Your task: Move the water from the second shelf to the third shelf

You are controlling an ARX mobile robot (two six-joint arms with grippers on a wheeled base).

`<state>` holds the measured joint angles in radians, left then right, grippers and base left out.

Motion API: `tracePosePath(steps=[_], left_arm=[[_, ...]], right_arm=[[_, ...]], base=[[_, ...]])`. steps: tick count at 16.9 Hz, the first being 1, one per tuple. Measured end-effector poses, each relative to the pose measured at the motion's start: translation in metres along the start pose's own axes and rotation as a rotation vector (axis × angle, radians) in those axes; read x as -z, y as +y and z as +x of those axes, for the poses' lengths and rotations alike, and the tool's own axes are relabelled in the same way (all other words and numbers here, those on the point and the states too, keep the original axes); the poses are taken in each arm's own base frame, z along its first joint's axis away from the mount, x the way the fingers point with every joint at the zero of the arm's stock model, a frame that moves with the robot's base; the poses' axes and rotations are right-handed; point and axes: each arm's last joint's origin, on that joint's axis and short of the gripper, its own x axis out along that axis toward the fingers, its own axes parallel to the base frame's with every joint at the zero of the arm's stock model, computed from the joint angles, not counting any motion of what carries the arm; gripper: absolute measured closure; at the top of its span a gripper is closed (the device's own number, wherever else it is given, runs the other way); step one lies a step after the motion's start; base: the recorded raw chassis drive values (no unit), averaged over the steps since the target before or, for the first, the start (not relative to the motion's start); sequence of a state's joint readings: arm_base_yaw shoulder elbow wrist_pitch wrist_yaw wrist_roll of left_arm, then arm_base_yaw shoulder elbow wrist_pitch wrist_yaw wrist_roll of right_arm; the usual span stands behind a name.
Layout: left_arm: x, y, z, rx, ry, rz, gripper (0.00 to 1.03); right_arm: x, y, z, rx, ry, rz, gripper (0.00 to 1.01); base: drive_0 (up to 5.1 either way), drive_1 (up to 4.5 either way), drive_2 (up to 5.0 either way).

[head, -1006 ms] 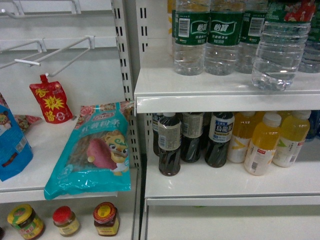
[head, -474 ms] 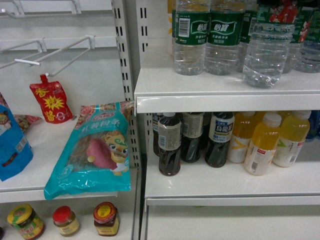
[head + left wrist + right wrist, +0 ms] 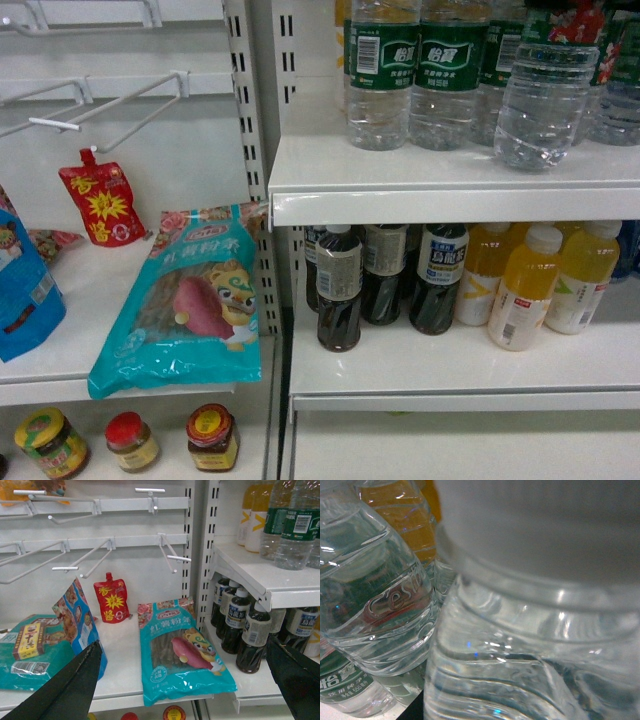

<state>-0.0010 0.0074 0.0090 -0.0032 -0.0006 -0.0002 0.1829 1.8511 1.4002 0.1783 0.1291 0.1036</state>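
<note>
The water [image 3: 545,100], a clear ribbed bottle with a green and red label, stands on the upper right shelf [image 3: 450,178] beside a row of green-labelled water bottles [image 3: 380,75]. It fills the right wrist view [image 3: 530,630], pressed close to the camera, and hides the right gripper's jaws. A neighbouring clear bottle [image 3: 375,595] is just left of it. The right gripper does not show in the head view. My left gripper [image 3: 182,644] hangs open in front of the left shelf bay, holding nothing, with a teal snack packet [image 3: 182,650] behind the gap.
Dark drink bottles [image 3: 340,290] and yellow juice bottles [image 3: 525,290] stand on the shelf below. On the left bay lie the teal packet [image 3: 190,300], a red pouch [image 3: 102,205] and blue bags [image 3: 25,290]. Wire hooks [image 3: 110,100] jut out above; jars [image 3: 212,437] sit lower down.
The water bottle has gone from tilted near the shelf's front edge to slightly further back, still tilted. The left arm has not moved.
</note>
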Motion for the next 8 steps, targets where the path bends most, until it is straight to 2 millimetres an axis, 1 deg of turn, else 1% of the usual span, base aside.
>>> tracePosePath(steps=[6,8], left_arm=[[0.0001,0.0000,0.0000,0.000,0.000,0.000,0.05],[0.0001,0.0000,0.0000,0.000,0.000,0.000,0.05]], right_arm=[[0.0047,-0.0008,0.0003,-0.016,-0.001,-0.018,0.58],[0.0047,-0.0012,0.0003,-0.016,-0.001,-0.018,0.55]], base=[[0.0,0.00,0.0],[0.0,0.00,0.0]])
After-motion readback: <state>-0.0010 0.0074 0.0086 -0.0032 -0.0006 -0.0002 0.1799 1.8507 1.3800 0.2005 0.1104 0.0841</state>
